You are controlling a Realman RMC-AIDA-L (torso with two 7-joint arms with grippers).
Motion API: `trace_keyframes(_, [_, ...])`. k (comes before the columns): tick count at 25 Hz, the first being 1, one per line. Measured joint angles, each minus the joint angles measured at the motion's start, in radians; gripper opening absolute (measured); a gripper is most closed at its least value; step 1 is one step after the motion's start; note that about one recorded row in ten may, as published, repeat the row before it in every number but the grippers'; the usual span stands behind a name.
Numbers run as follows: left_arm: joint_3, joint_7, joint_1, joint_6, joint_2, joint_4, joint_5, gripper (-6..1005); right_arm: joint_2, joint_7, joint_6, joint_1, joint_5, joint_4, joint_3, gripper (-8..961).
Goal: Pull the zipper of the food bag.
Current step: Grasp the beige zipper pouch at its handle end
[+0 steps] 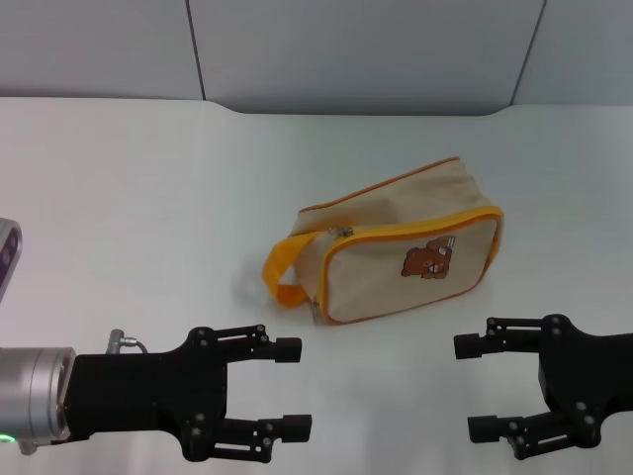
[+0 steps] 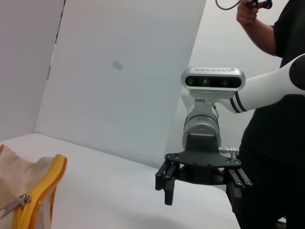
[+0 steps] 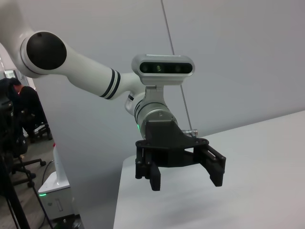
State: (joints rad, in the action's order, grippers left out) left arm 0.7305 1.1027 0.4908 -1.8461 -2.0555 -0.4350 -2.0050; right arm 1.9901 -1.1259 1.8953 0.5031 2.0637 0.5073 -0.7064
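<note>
The food bag (image 1: pixel 396 247) is a beige canvas pouch with orange piping and a brown bear picture. It lies on the white table (image 1: pixel 148 178) in the middle of the head view. Its orange loop handle (image 1: pixel 280 267) hangs off its left end. The zipper (image 1: pixel 415 230) runs along the top edge, with the silver pull tab (image 1: pixel 343 233) at the left end. My left gripper (image 1: pixel 294 388) is open and empty, in front of and left of the bag. My right gripper (image 1: pixel 473 387) is open and empty, in front of the bag's right end. The left wrist view shows a bag corner (image 2: pixel 19 179) with the pull tab (image 2: pixel 12 204).
Grey wall panels (image 1: pixel 376 49) stand behind the table. My grey left wrist camera shows at the table's left edge. A person in black (image 2: pixel 271 119) stands behind my right arm. The right gripper (image 2: pixel 202 193) shows in the left wrist view, the left gripper (image 3: pixel 186 181) in the right wrist view.
</note>
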Motion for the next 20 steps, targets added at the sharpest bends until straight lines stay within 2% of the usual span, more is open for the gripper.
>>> trace_keyframes(13, [0.000, 0.001, 0.002, 0.006, -0.004, 0.000, 0.000, 810, 0.008, 0.001, 0.000, -0.001, 0.001, 0.003, -0.006, 825])
trace_keyframes(14, [-0.007, -0.008, 0.002, 0.033, -0.012, 0.001, 0.007, 810, 0.006, 0.001, 0.000, -0.005, 0.001, 0.003, -0.003, 825])
trace_keyframes(18, [-0.021, -0.035, 0.005, 0.080, -0.018, 0.017, 0.023, 809, 0.001, 0.001, -0.002, -0.014, 0.001, 0.004, 0.000, 824])
trace_keyframes(19, [-0.035, -0.104, 0.014, 0.166, -0.022, 0.072, 0.071, 809, -0.006, 0.001, -0.009, -0.023, 0.001, 0.005, 0.004, 824])
trace_keyframes(20, [-0.036, -0.108, 0.014, 0.170, -0.022, 0.076, 0.075, 809, -0.006, 0.001, -0.009, -0.023, 0.001, 0.005, 0.004, 824])
